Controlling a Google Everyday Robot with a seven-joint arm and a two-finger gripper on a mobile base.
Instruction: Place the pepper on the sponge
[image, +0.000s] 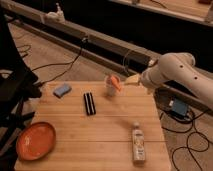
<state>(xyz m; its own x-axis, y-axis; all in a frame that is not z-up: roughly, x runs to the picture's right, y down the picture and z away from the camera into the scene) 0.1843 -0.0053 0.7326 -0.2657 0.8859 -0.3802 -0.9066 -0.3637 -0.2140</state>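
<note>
Wooden table (112, 125) bears blue rectangular sponge (62, 90), black bar (89, 103), round orange plate (36, 140), clear bottle (138, 143); pale gripper (110, 88) is beside orange pepper (116, 82).

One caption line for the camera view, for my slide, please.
Gripper at the pepper by the far edge of the table; the blue sponge lies apart, left in view.
</note>
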